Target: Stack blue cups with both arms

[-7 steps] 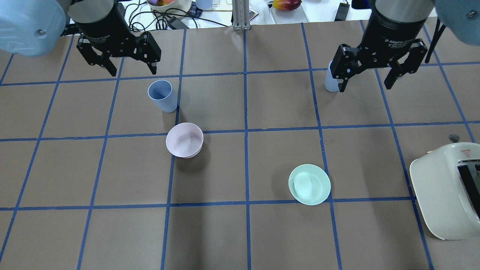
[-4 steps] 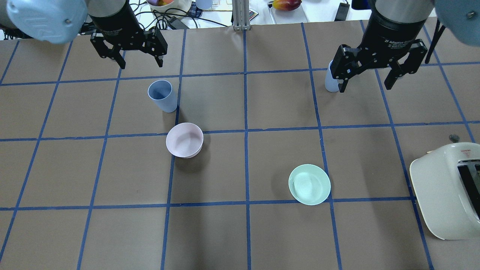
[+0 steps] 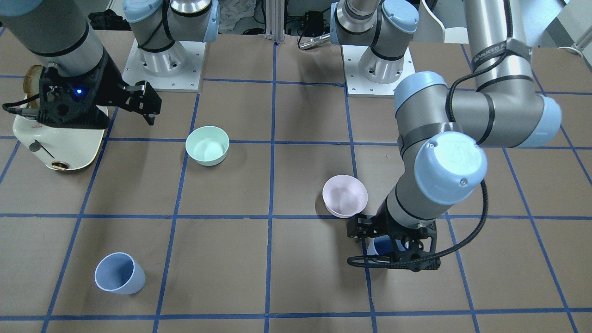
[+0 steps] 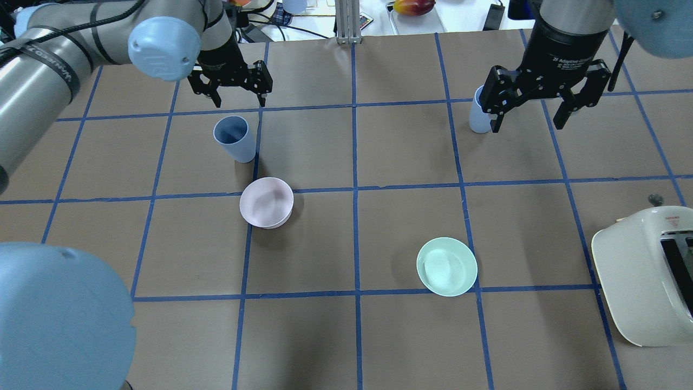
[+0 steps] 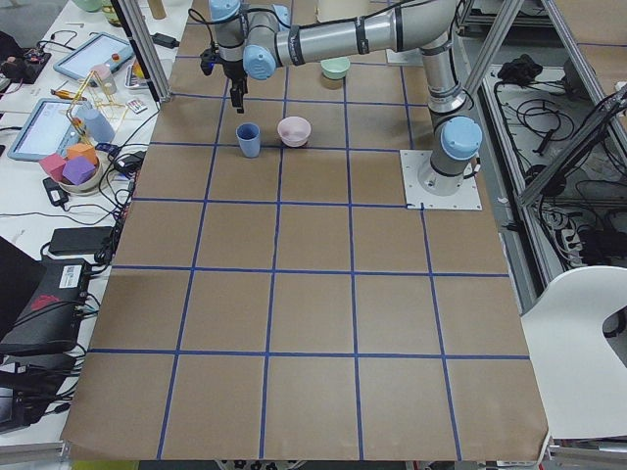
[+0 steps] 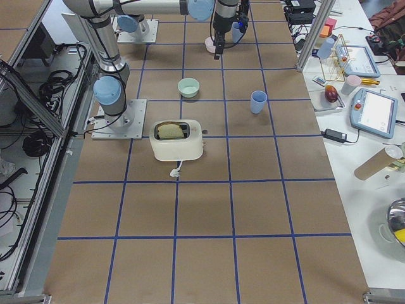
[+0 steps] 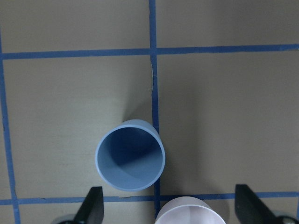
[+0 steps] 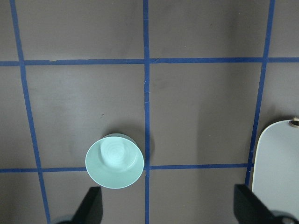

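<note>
One blue cup [image 4: 234, 138] stands upright on the left of the table, next to the pink bowl [image 4: 266, 202]. My left gripper [image 4: 239, 102] is open and empty, hovering just over this cup. In the left wrist view the cup [image 7: 130, 155] sits ahead of the open fingers [image 7: 93, 205]. The second blue cup [image 4: 477, 115] stands far right, partly hidden behind one finger of my right gripper [image 4: 529, 123]. That gripper is open, empty and high above the table. The second cup shows whole in the front view [image 3: 119, 273].
A mint-green bowl [image 4: 446, 266] sits right of centre. A white toaster [image 4: 644, 276] stands at the right edge. The pink bowl lies just on my side of the left cup. Cables and clutter lie beyond the table's far edge.
My left arm has swung right and lowered, bringing its open gripper from the far left corner to just over the left cup. The right gripper has barely moved.
</note>
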`<state>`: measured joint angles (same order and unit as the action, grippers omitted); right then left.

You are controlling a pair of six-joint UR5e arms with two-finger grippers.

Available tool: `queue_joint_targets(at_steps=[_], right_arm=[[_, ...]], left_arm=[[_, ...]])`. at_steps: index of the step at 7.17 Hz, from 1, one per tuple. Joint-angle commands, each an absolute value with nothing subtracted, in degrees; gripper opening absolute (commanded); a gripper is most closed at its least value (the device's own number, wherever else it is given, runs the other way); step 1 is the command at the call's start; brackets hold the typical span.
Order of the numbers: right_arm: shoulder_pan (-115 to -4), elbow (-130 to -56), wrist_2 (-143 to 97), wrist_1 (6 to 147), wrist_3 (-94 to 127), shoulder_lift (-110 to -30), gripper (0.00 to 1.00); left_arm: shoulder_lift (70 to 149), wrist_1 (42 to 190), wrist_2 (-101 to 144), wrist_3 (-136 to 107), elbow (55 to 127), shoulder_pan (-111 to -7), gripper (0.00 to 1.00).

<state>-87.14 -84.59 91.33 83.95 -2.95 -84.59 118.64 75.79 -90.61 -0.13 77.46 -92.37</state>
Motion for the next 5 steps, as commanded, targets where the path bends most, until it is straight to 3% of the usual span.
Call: queue_joint_targets(at_steps=[1,2,3,4,5], right_arm=[[-83.5,-84.3,91.4,99.5,-12.4,-78.9,1.00],[-82.6,-83.9,91.3,106.3,-16.1,-75.3,1.00],[-80.6,-83.4,90.4,110.1,-18.0,-71.2,1.00],[-78.7,-82.5,89.1,110.9,-19.6,-67.7,1.00],[-78.4,-80.4,85.9,111.7,-19.9,-64.2,1.00]], left_arm=[[121.2,75.1,-90.7,0.3,79.5,-93.2,1.00],[120.9,75.0,-90.8,0.4,80.8,-93.2,1.00],[120.8,74.8,-91.4,0.4,82.2,-93.2,0.69],[121.1,70.7,-93.6,0.4,82.7,-93.2,0.19],[121.1,69.6,-93.8,0.5,82.7,-93.2,0.14]])
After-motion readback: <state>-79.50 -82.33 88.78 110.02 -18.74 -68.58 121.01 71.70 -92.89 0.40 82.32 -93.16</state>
